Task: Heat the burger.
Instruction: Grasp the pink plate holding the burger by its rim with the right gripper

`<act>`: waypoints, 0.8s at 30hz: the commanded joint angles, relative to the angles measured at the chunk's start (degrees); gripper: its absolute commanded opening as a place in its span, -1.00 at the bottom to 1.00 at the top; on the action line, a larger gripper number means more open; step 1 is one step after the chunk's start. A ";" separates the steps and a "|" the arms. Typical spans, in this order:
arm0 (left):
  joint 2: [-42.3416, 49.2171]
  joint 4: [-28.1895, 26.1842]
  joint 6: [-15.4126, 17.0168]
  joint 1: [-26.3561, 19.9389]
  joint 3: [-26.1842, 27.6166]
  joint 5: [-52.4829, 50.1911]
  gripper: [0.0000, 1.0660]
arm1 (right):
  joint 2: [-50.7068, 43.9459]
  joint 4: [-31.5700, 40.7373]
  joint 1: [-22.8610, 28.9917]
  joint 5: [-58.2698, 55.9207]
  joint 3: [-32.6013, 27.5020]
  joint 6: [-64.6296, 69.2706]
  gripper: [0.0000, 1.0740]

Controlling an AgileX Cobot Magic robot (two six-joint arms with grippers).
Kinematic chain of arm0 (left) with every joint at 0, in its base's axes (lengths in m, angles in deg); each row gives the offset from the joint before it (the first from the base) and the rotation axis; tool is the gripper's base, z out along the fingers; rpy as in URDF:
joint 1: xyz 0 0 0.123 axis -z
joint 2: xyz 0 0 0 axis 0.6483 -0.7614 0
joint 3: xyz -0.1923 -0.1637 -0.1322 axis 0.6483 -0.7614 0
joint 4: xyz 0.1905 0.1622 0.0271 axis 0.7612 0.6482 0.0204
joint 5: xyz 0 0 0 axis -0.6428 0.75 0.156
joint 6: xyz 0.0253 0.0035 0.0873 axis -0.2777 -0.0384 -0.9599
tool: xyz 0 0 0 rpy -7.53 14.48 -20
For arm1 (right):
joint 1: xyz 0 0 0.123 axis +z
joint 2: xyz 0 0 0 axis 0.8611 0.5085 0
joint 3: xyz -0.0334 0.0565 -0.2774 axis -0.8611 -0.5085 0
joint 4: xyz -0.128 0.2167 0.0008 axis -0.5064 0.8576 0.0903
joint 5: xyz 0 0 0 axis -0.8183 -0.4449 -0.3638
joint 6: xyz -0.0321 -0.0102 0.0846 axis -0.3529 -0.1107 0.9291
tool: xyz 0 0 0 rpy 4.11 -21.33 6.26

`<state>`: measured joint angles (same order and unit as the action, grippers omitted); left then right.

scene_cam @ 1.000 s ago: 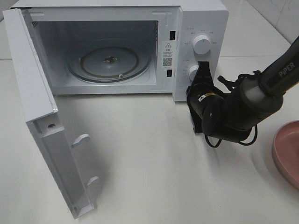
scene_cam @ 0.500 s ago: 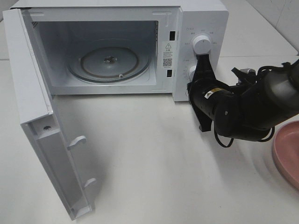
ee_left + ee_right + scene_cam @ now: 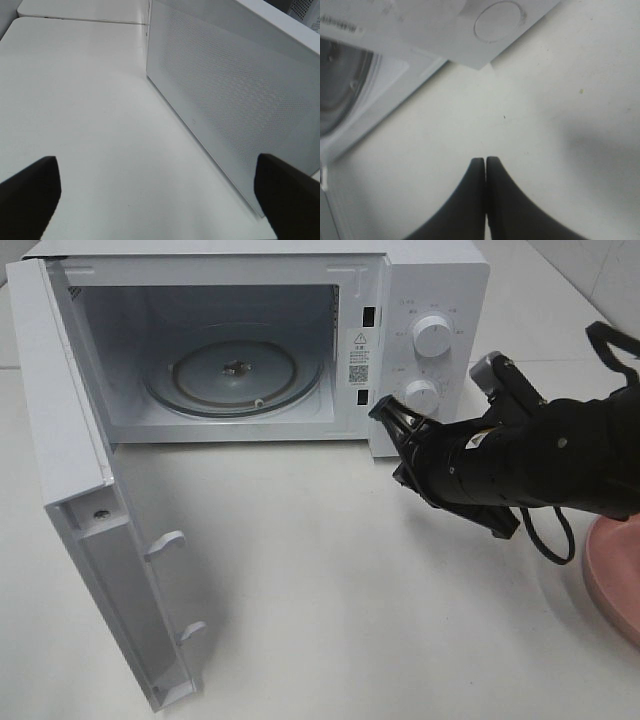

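Microwave (image 3: 440,280) door (image 3: 80,470) open for loading, burger absent; right gripper (image 3: 385,412) beside dials (image 3: 432,335), jaws clenched empty; left gripper (image 3: 156,167) released.

White table (image 3: 330,580) w/ seams, white tiled wall (image 3: 603,268) behind rt, even light.

Bright, even light is cast from overhead, and the white table (image 3: 330,590) is nearly washed out. The microwave (image 3: 440,280) cavity is left dimmer. A soft shadow is thrown under the right arm (image 3: 540,455), toward the table's right edge. In the wrist views the left gripper (image 3: 157,170) and right gripper (image 3: 485,161) are rendered dark and out of focus.
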<state>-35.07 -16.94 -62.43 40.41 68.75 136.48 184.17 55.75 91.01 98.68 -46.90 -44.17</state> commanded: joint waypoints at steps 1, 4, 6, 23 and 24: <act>0.97 -0.11 -0.06 -0.06 0.06 -0.06 0.83 | -2.69 -0.86 -0.23 -8.19 -0.06 -13.12 -0.93; 0.97 -0.11 -0.06 -0.06 0.06 -0.06 0.83 | -3.95 -1.09 -0.23 -13.12 -0.06 -19.82 -0.93; 0.97 -0.11 -0.06 -0.06 0.06 -0.06 0.83 | -5.27 -2.98 -0.23 -19.65 -0.06 -27.62 -0.91; 0.97 -0.11 -0.06 -0.06 0.06 -0.06 0.83 | -13.35 -29.68 -0.29 -45.09 0.06 -26.59 -0.87; 0.97 -0.11 -0.06 -0.06 0.06 -0.06 0.83 | -14.84 -31.91 -1.43 -47.04 0.06 -25.10 -0.85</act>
<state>-35.07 -16.94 -62.43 40.41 68.75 136.48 170.71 26.59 90.49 53.93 -46.95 -70.76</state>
